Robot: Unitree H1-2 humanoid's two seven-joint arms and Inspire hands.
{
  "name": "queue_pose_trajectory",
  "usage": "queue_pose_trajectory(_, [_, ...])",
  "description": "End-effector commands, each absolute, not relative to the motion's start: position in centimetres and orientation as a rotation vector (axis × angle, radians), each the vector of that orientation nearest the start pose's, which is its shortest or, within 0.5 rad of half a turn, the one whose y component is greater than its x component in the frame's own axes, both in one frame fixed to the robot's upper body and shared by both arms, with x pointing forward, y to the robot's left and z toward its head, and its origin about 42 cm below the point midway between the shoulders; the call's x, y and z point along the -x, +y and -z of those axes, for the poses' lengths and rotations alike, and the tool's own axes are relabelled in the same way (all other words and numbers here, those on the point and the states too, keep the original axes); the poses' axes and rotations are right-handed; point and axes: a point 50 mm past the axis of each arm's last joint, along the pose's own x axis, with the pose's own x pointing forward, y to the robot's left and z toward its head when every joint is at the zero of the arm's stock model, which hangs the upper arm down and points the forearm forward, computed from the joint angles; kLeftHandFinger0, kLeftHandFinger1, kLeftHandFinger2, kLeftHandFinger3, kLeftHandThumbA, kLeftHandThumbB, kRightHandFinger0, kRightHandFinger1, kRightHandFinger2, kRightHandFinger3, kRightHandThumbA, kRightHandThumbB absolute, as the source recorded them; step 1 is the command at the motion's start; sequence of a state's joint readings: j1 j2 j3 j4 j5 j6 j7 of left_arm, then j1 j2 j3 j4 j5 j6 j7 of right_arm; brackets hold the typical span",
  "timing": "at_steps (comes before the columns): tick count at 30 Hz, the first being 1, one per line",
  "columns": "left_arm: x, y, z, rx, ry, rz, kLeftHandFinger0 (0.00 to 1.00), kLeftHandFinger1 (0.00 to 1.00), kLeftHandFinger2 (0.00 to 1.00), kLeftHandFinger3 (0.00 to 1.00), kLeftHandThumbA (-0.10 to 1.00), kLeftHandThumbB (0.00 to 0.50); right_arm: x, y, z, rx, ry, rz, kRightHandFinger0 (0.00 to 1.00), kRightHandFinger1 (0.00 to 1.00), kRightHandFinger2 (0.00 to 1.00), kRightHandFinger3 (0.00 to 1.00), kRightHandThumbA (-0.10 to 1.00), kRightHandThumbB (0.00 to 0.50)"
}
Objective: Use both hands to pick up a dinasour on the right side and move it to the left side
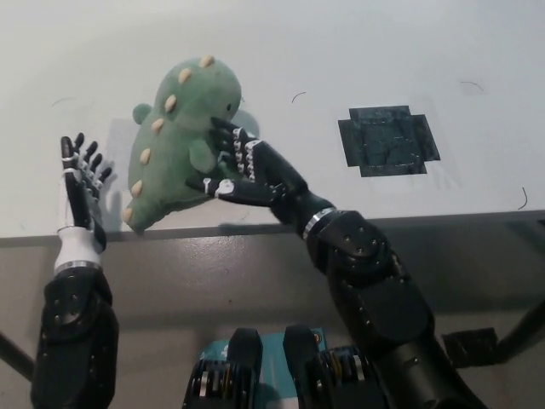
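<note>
The green plush dinosaur sat tilted near the table's front edge, left of centre. The black right hand pressed its side, fingers spread against it. The left hand stood just beside, fingers apart, holding nothing. A dark square patch lay well apart, rightward.

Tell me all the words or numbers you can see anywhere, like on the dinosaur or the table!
There are none to read.
Green plush dinosaur: no tag or label shows.
White table: only a dark taped patch and small stray marks, no letters.
Right hand and left hand: no markings readable.
</note>
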State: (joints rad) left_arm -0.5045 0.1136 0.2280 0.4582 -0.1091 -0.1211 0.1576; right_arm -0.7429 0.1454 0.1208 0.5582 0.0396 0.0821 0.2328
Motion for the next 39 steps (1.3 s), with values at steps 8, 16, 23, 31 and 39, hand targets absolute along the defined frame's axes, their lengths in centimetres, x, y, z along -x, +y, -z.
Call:
queue_pose_trajectory(8, [-43.3, 30.4, -18.7, 0.084, -0.315, -0.242, 1.0, 1.0, 1.0, 1.0, 1.0, 0.368, -47.8, -4.7, -26.5, -0.048, -0.194, -0.617, 1.0, 1.0, 1.0, 1.0, 1.0, 0.247])
queue_pose_trajectory(16, [-40.6, 30.8, -18.9, 0.07, -0.351, -0.211, 1.0, 1.0, 1.0, 1.0, 1.0, 0.421, -47.2, -6.9, -27.2, -0.048, -0.235, -0.586, 1.0, 1.0, 1.0, 1.0, 1.0, 0.23])
queue_pose_trajectory(23, [-37.0, 30.8, -17.9, 0.042, -0.344, -0.156, 1.0, 1.0, 1.0, 1.0, 1.0, 0.402, -45.2, -13.0, -26.0, 0.035, -0.342, -0.519, 1.0, 1.0, 1.0, 1.0, 1.0, 0.21])
queue_pose_trajectory(31, [-34.0, 29.1, -16.7, 0.039, -0.334, -0.064, 1.0, 1.0, 1.0, 1.0, 1.0, 0.435, -41.8, -19.8, -24.6, 0.069, -0.348, -0.466, 1.0, 1.0, 1.0, 1.0, 1.0, 0.169])
queue_pose_trajectory(39, [-32.1, 27.2, -17.0, 0.047, -0.368, 0.001, 1.0, 1.0, 1.0, 1.0, 1.0, 0.472, -39.5, -25.1, -23.1, 0.117, -0.312, -0.425, 1.0, 1.0, 1.0, 1.0, 1.0, 0.203])
